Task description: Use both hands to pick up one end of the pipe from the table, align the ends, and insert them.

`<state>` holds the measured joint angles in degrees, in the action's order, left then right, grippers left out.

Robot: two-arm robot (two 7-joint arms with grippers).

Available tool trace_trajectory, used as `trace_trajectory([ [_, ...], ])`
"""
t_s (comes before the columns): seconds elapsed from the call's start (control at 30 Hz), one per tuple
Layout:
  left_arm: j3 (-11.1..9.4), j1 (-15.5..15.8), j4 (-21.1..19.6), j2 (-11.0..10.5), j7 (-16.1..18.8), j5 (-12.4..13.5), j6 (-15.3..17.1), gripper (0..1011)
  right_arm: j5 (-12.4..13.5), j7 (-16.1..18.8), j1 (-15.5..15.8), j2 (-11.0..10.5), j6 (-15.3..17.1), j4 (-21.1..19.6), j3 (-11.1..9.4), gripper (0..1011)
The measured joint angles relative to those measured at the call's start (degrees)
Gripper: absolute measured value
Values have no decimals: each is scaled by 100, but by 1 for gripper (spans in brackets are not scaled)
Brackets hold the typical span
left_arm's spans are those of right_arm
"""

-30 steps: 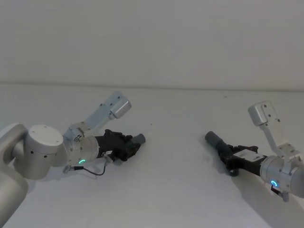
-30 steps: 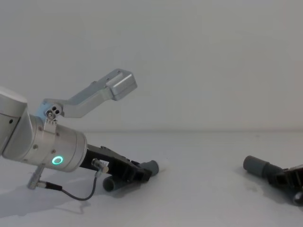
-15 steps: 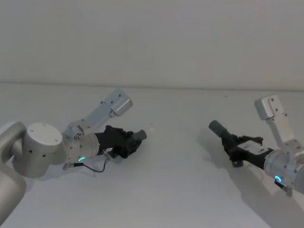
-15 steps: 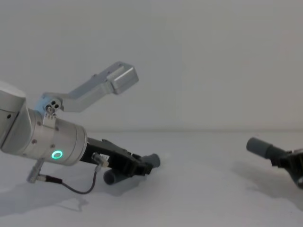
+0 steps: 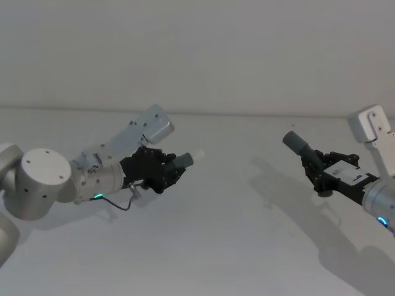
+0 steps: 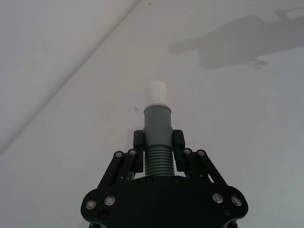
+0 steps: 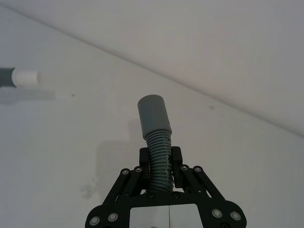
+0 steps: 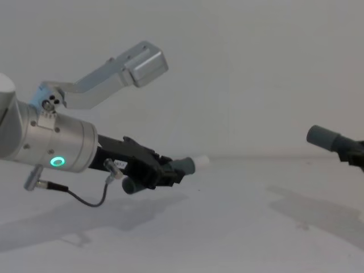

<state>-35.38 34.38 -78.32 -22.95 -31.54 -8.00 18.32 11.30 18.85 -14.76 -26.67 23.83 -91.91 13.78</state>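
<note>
The left gripper [image 5: 173, 171] is held low over the matte, off-white table [image 5: 210, 246]. Its silver cylindrical wrist [image 8: 57, 145] is angled forward and toward the middle, with a green ring light [image 8: 56, 162] glowing on it. Its short black fingers [image 6: 138, 142] are clamped on the ribbed, dark grey body of the left hose piece [image 6: 157, 161]. A smooth, lighter grey cuff [image 6: 157, 124] is seen just past the fingertips. A small white stub [image 6: 157, 92] projects from it, pointed toward the right side.

The right gripper [image 5: 313, 165] is held higher at the right, tilted up and inward. It is closed on the corrugated right hose piece [image 7: 159, 145], which ends in a plain round cuff [image 7: 153, 114]. The two ends are well apart and clear of the table, where soft shadows [image 5: 271, 185] are cast.
</note>
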Motion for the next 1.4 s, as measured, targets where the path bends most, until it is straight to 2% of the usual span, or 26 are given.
trace_trajectory([
  [0.33,-74,147,-156,-303,-381,172,-412,347,-274,517,77,-608,-430,-255,92,268],
  [0.37,-78,159,-159,-322,-423,177,-450,347,-274,517,77,-608,-430,-255,92,268],
  [0.57,-116,262,-170,-473,-712,176,-709,347,-443,895,102,-1015,-749,-394,233,268],
  [0.8,-158,367,-170,-606,-1055,111,-1009,347,-587,1250,65,-1327,-1040,-505,437,268],
  [1.03,-223,464,-175,-695,-1359,36,-1279,347,-686,1568,-31,-1495,-1244,-615,667,268],
  [1.4,-367,605,-247,-741,-1732,-53,-1570,347,-719,1891,-158,-1570,-1385,-715,950,268],
])
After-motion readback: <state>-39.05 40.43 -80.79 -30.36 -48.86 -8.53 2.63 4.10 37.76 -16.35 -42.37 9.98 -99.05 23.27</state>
